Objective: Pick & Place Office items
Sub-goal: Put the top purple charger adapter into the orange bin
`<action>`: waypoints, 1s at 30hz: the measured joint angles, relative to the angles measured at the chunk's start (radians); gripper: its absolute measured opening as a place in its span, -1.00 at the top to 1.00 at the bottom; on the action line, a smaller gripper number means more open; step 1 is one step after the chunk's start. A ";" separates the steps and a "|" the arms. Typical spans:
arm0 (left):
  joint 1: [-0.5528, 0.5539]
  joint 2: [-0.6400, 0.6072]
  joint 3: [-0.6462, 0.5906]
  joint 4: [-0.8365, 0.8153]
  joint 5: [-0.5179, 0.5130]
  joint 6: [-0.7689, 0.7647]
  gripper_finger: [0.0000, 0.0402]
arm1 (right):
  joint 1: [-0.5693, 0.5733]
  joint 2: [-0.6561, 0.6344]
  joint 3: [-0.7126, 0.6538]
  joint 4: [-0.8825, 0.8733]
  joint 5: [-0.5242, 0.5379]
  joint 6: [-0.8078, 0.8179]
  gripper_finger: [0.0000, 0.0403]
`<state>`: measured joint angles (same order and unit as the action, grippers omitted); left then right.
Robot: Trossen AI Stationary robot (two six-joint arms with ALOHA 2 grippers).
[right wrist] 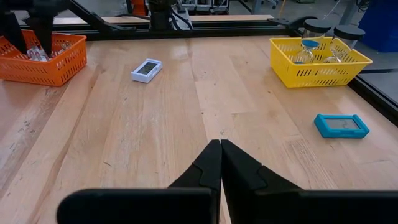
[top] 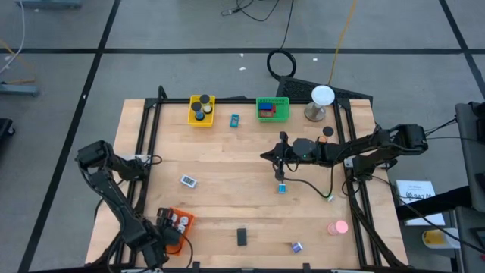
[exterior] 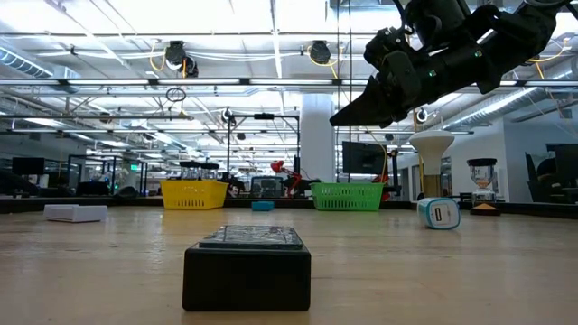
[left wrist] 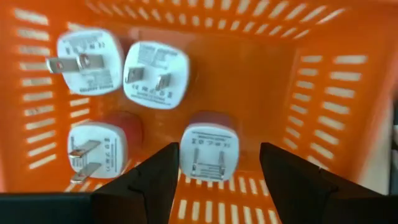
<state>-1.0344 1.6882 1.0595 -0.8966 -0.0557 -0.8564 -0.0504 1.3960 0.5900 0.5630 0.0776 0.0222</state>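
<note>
Pale wooden boards make up our tabletop (top: 227,205), ringed by a black frame on a grey floor. At the near left, our left gripper (left wrist: 217,180) hangs spread and empty just over the orange slatted plastic basket (top: 184,218), inside which four white wall-plug adapters (left wrist: 152,74) already lie, none of them held. A little farther in, a small white flat rectangular device (top: 188,181) sits loose on the wood. At the far edge the yellow slatted basket (top: 201,111) holds several dark round pieces, and a flat cyan rectangular gadget (top: 234,120) lies just beside it on the table. Near the front edge rests a black rectangular block (top: 242,236). Over the middle, our right gripper (top: 278,158) is clenched with nothing between its fingers, hovering above a small blue-and-white piece (top: 282,187). Beyond it the green slatted basket (top: 273,109) carries red and blue items. To the near right, a small purple clip (top: 296,247) and a pink round piece (top: 339,227) remain on the boards.

We judge the sorting partly done: three baskets are stocked, yet at least six items are left to collect.
</note>
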 joint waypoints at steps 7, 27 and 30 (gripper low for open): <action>-0.004 0.000 0.054 -0.073 -0.085 0.009 -0.13 | 0.000 0.000 0.000 -0.002 0.000 0.000 1.00; -0.079 0.000 0.051 -0.077 -0.197 0.015 -0.14 | 0.000 0.000 0.000 -0.007 0.000 -0.001 1.00; -0.087 0.000 0.060 -0.071 -0.191 0.039 -0.13 | 0.000 0.000 0.000 -0.007 0.000 -0.002 1.00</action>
<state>-1.1209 1.6886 1.1196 -0.9680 -0.2468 -0.8178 -0.0504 1.3960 0.5900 0.5556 0.0773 0.0204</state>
